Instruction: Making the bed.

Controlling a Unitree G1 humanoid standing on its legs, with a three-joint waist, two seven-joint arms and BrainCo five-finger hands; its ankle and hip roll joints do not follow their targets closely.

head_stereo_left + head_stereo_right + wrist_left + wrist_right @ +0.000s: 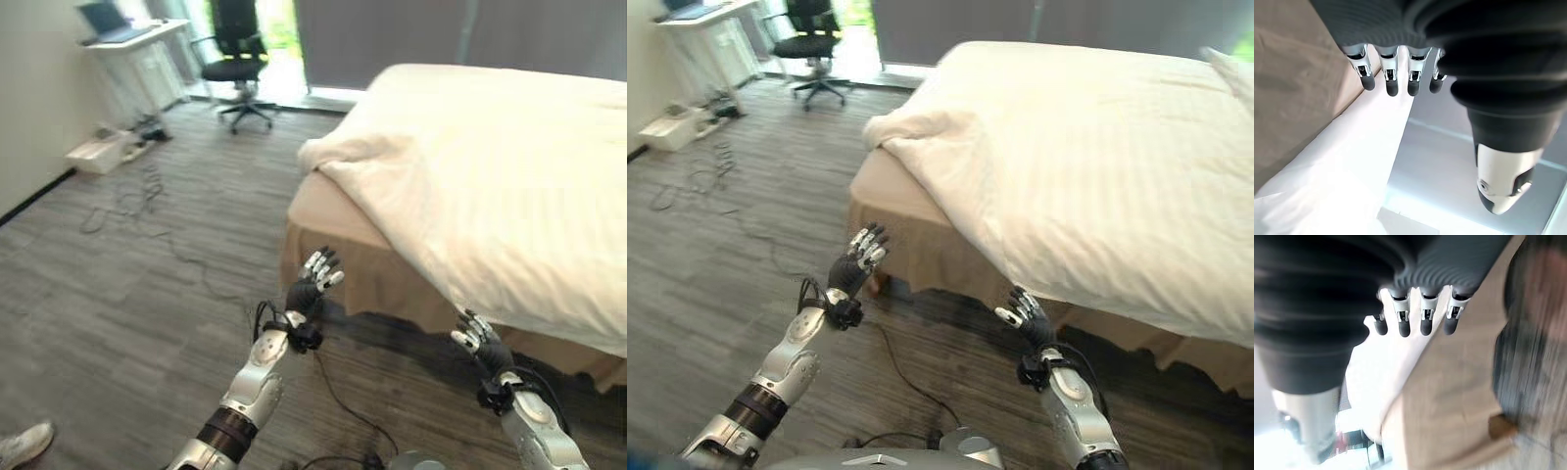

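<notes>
A bed [338,211] with a tan skirt [372,279] stands ahead of me to the right. A cream duvet [490,166] covers most of it, and its near corner [318,152] is bunched back, baring the tan mattress. My left hand [313,279] is raised just before the bed's near corner, fingers straight and holding nothing. My right hand [480,341] is lower, below the duvet's hanging edge [1087,294], also open and empty. The left wrist view shows its straight fingers [1391,78] toward the duvet [1342,166]. The right wrist view shows its fingers [1422,316] mostly before the duvet.
A black office chair [235,59] and a white desk [132,54] with a laptop stand at the far left. A white box [98,152] and loose cables [137,201] lie on the grey floor. A person's shoe [24,443] is at the lower left.
</notes>
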